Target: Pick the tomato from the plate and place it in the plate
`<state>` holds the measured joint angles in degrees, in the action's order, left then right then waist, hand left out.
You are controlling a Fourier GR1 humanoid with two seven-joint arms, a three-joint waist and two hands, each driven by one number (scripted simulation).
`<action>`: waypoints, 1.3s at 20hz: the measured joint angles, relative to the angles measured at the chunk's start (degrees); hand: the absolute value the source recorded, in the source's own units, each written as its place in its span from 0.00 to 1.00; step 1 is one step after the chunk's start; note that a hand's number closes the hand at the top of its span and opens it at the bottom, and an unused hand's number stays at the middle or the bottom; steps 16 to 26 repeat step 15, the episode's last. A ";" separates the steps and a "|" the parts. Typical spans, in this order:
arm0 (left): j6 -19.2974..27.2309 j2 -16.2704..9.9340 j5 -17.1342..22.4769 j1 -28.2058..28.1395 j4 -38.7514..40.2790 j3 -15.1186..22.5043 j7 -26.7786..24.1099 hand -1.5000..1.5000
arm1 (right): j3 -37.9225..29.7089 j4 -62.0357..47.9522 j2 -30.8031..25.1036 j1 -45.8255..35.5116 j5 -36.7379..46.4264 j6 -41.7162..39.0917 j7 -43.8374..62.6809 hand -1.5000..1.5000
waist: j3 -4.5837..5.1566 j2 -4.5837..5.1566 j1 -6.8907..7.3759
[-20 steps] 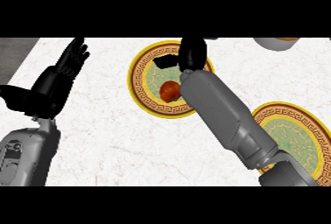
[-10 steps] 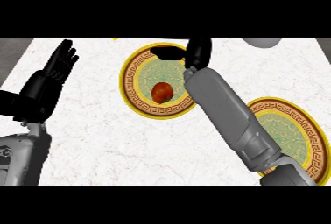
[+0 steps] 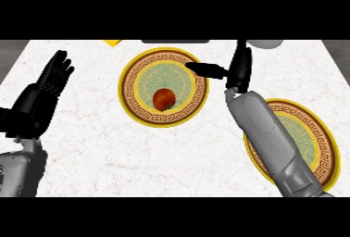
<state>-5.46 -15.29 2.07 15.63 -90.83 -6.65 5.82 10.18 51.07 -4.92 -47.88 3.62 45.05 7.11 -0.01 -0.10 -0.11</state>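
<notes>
While the tomato (image 3: 163, 99) sits on the far plate (image 3: 137, 69), the right hand (image 3: 236, 69) hovers by its right rim, fingers straight, thumb spread. Judgement: centre over the tomato before closing. The near plate (image 3: 321, 139) is bare; the left hand (image 3: 49, 83) rests open at the left.

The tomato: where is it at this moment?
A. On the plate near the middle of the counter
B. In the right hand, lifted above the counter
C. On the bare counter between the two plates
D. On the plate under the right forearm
A: the tomato lies on the middle plate, with the right hand open beside it, not holding it.
</notes>
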 measured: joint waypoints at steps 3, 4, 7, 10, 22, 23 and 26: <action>0.01 -0.24 0.07 0.15 -0.55 -0.50 0.70 0.50 | 0.50 7.27 -3.30 6.48 -0.22 -3.28 -0.03 0.00 | 0.01 -0.11 -0.40; -0.11 -0.19 0.05 -0.31 -0.68 -0.57 0.41 0.50 | 0.23 9.13 -4.33 8.65 -0.60 -4.47 -0.66 0.00 | 0.00 -0.11 -0.39; -0.34 0.00 -0.22 -0.82 -0.64 -0.68 -0.12 0.50 | 1.02 16.07 -6.43 14.52 0.46 -6.16 0.87 0.00 | 0.01 -0.11 -0.42; -0.28 0.21 -0.25 -0.45 -1.13 -0.66 0.87 0.50 | 1.04 24.07 -9.71 20.53 0.56 -8.58 2.69 0.00 | 0.02 -0.13 -0.55; -0.37 0.78 -0.36 -0.02 -1.42 -0.78 1.14 0.50 | -1.24 31.39 -12.93 28.19 0.97 -12.03 1.79 0.00 | 0.02 -0.04 -0.32; -0.37 0.78 -0.36 -0.02 -1.42 -0.78 1.14 0.50 | -1.24 31.39 -12.93 28.19 0.97 -12.03 1.79 0.00 | 0.02 -0.04 -0.32; -0.37 0.78 -0.36 -0.02 -1.42 -0.78 1.14 0.50 | -1.24 31.39 -12.93 28.19 0.97 -12.03 1.79 0.00 | 0.02 -0.04 -0.32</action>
